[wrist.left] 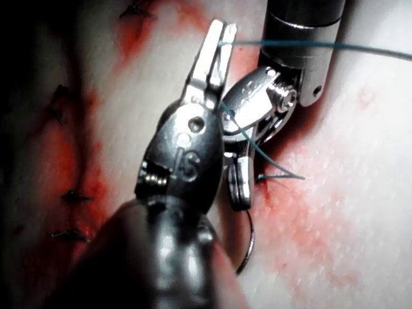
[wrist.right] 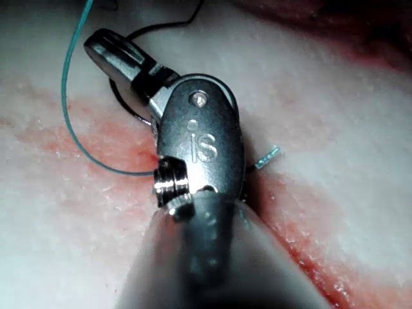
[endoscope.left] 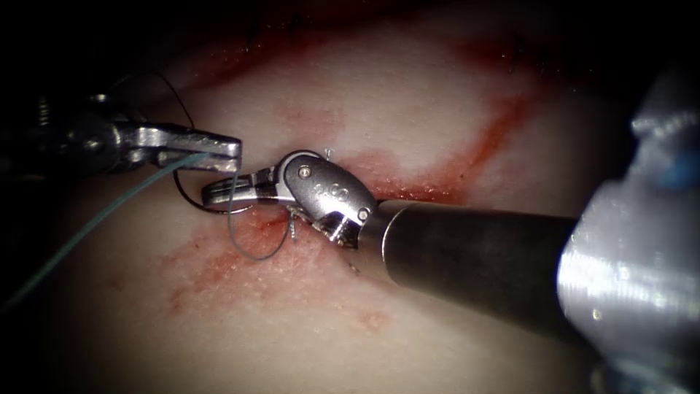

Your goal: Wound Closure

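Here, your left tool [endoscope.left: 219,152] comes in from the left with its jaws pressed together on the thread [endoscope.left: 109,208], which runs from the jaw tips away to the near left. The left wrist view shows the same strand [wrist.left: 322,45] caught at the tips of those jaws [wrist.left: 219,38]. Your right tool [endoscope.left: 226,191] reaches in from the right and lies low over the tissue [endoscope.left: 437,109], its jaws closed; whether they grip the dark curved needle [endoscope.left: 191,198] that arcs beside their tips, you cannot tell. A loop of thread hangs just near of the right tool, over red fluid [endoscope.left: 219,263] on the tissue.
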### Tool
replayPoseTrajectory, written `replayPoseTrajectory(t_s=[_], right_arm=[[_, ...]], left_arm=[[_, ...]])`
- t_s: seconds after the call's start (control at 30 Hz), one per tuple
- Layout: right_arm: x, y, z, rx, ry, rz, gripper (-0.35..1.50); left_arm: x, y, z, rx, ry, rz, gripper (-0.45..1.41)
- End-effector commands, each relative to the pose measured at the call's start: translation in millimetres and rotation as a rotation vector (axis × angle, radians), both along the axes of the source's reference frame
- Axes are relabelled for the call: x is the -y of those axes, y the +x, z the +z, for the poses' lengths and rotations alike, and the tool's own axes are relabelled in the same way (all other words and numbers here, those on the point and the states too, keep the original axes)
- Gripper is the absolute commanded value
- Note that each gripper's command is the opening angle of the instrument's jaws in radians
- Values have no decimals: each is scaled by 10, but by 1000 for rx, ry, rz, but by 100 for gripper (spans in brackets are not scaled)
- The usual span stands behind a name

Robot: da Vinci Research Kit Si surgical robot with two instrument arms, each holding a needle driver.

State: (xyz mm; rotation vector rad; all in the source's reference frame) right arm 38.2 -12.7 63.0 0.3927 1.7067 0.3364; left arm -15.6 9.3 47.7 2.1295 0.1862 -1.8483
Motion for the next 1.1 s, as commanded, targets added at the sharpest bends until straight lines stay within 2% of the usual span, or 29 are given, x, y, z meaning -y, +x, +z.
replayPoseTrajectory(t_s=[0.03, 0.37, 0.57, 0.6, 0.63, 0.7, 0.83, 0.87, 1.0, 1.1], right_arm=[[9, 15, 0, -26, 1, -24, -35], [22, 29, -29, -184, 36, -75, -35], [23, 19, -49, -189, 89, 7, -33], [22, 13, -50, -187, 97, 25, -13], [22, 11, -50, -186, 100, 31, -6], [21, 5, -50, -184, 107, 48, 7], [18, -5, -50, -180, 147, 121, 21], [14, -10, -51, -179, 170, 158, 41], [3, -21, -55, -178, 206, 229, 93], [-3, -34, -53, -175, 220, 255, 94]], left_arm=[[-4, -4, 15, -5, 4, -3, -45], [-18, -2, 60, -12, 25, -43, -45], [-26, 15, 108, -70, 12, -99, -45], [-25, 21, 119, -84, 12, -108, -45], [-25, 24, 124, -91, 13, -115, -45], [-24, 30, 135, -103, 13, -126, -45], [-18, 34, 156, -131, 12, -144, -45], [-14, 33, 163, -141, 18, -150, -45], [-1, 32, 180, -140, 33, -179, -45], [6, 31, 187, -118, 35, -205, -45]])
